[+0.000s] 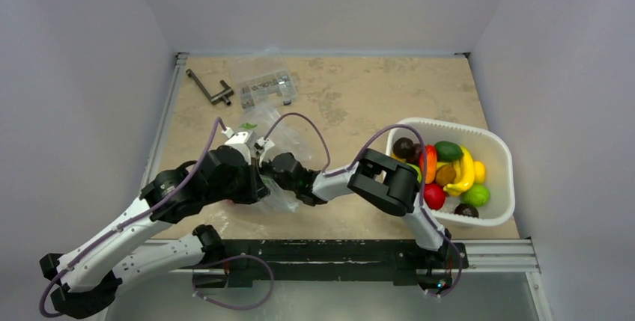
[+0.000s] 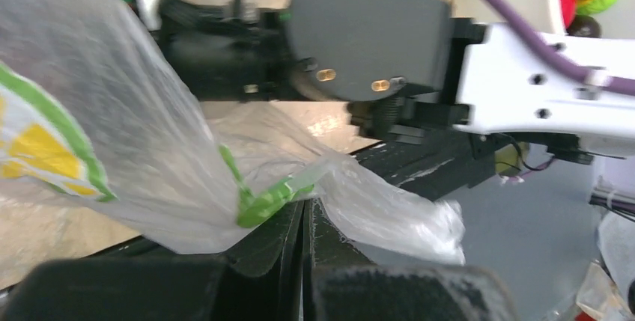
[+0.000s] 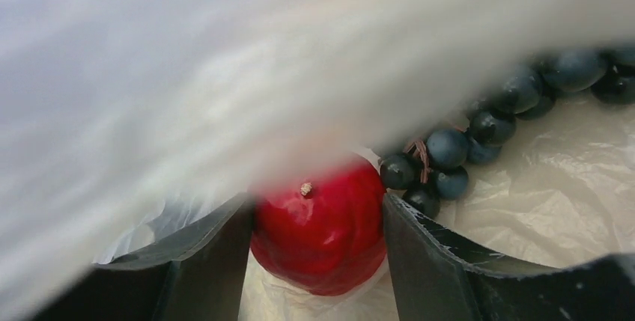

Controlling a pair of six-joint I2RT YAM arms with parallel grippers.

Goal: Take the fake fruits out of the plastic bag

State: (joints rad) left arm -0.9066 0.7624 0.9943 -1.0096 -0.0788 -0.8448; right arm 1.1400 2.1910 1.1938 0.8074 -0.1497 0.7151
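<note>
Here, the plastic bag (image 1: 290,140) is seen crumpled on the tan table (image 1: 359,104), left of centre in the overhead frame, with both grippers gathered at it. The left gripper (image 2: 305,212) is clamped tight on a fold of the bag's clear film, low in the centre of the left wrist view, where a green printed leaf is pinched. The right gripper (image 3: 316,205) is pushed inside the bag, under a blurred sheet of film that fills the upper half of its wrist view. A red round fruit (image 3: 320,239) is gripped between its two fingers (image 3: 210,261), which are pressed against its left and right flanks. A dark grape bunch (image 3: 479,123) is found just beside that fruit, trailing toward the upper right corner. A white basket (image 1: 500,149) of other toy fruits is seen at the right of the overhead frame, well apart from the bag.
</note>
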